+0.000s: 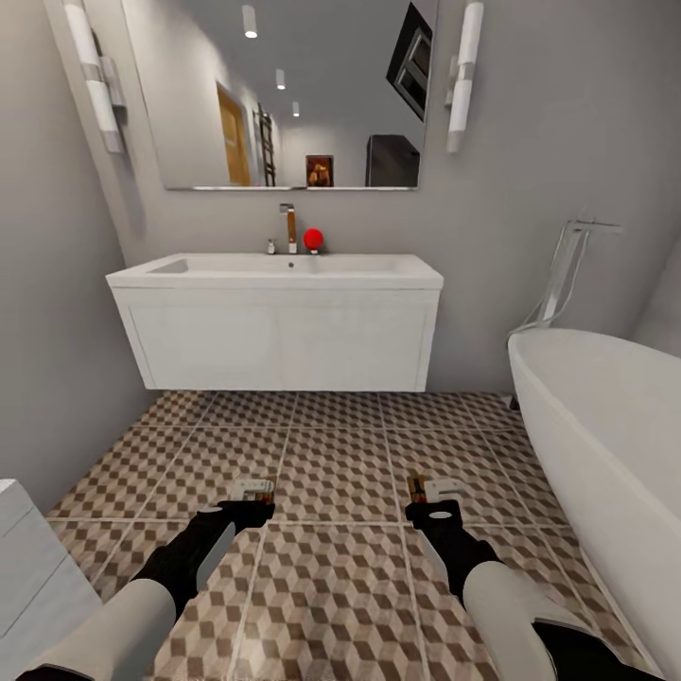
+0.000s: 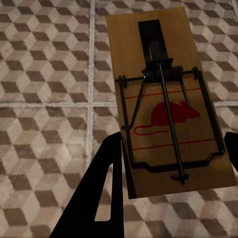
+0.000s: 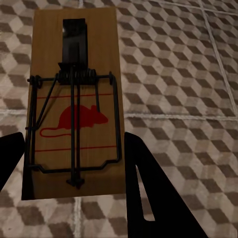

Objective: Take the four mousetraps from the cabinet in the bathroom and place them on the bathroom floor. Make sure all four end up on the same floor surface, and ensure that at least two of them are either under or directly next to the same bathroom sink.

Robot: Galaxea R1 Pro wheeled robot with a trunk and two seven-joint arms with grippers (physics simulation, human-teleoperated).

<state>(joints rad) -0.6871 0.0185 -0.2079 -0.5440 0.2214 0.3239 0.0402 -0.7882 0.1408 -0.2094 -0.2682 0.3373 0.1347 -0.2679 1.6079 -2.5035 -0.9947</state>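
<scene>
**Above the floor, facing the sink: two traps carried, one per gripper**

In front of the sink (image 1: 284, 267), both arms reach forward and low over the floor (image 1: 331, 454). The left gripper (image 1: 248, 503) is closed on a trap (image 2: 171, 104), one black finger (image 2: 99, 198) at each long edge; the wrist view shows the board face-up, spring bar and red mouse print visible, tiles beneath it. The right gripper (image 1: 437, 501) likewise clamps a second trap (image 3: 77, 99), a finger (image 3: 148, 188) at each side. In the head view each trap shows just beyond its gripper as a pale shape with a tan edge. Neither board touches the tiles.

The step in hand appears to be setting down. To do it well, carry both traps further forward so they land under or right beside the vanity (image 1: 279, 340), lower each until the board lies flat, then part the fingers without tilting it. The bathtub (image 1: 605, 426) stands close on the right; that arm should stay clear of its rim.
</scene>
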